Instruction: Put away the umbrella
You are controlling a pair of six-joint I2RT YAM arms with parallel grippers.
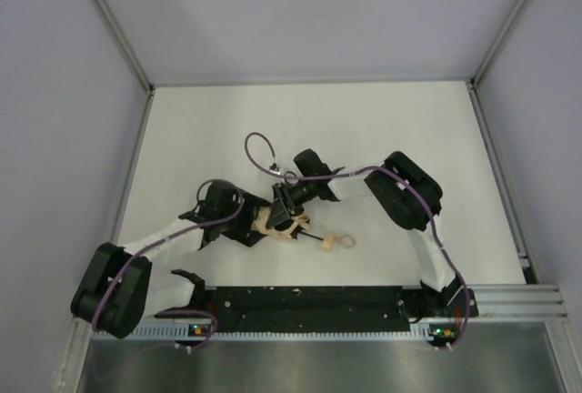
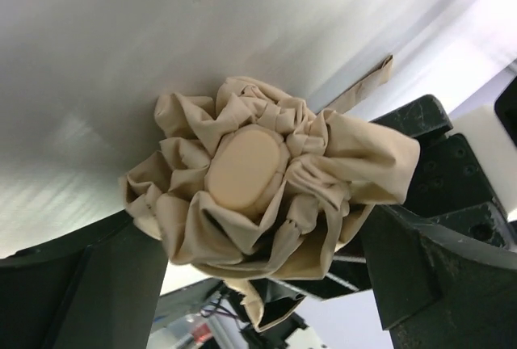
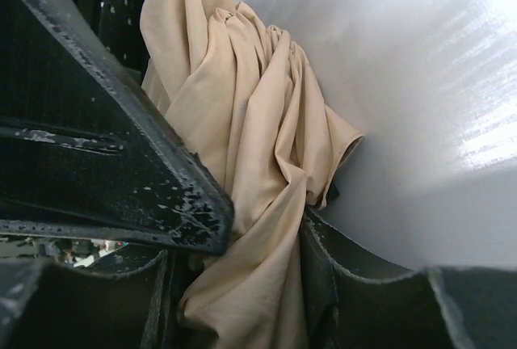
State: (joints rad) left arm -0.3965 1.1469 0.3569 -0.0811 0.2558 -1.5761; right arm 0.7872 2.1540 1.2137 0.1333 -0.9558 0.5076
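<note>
The desk (image 1: 364, 129) is white, with grey walls on its left, far and right edges. A black rail (image 1: 309, 302) runs along the near edge between the two arm bases. A loose black bracket (image 1: 186, 279) sits just beside the rail's left end. A purple cable (image 1: 259, 152) loops over the desk behind the right wrist. Both arms lean in toward the middle and crowd the umbrella from the left and from the far side.

The umbrella (image 1: 284, 226) sits around the middle of the desk, a little toward the near edge. Its thin black shaft (image 1: 320, 238) and small tan handle (image 1: 345, 242) point toward the near right corner. The beige canopy is loosely bunched rather than neatly rolled. In the left wrist view it crumples in folds around an oval tan end cap (image 2: 246, 167), and a narrow tan strip (image 2: 367, 82) trails off behind.

The left fingers (image 2: 89, 284) stand either side of this bunch, still wide open but starting to close. The right fingers (image 3: 121, 163) are clamped on a hanging fold of canopy further along.

From above, the wrists cover most of the canopy. The fingertips of both arms are hard to make out there. Whether the umbrella rests on the desk or is lifted cannot be told.
</note>
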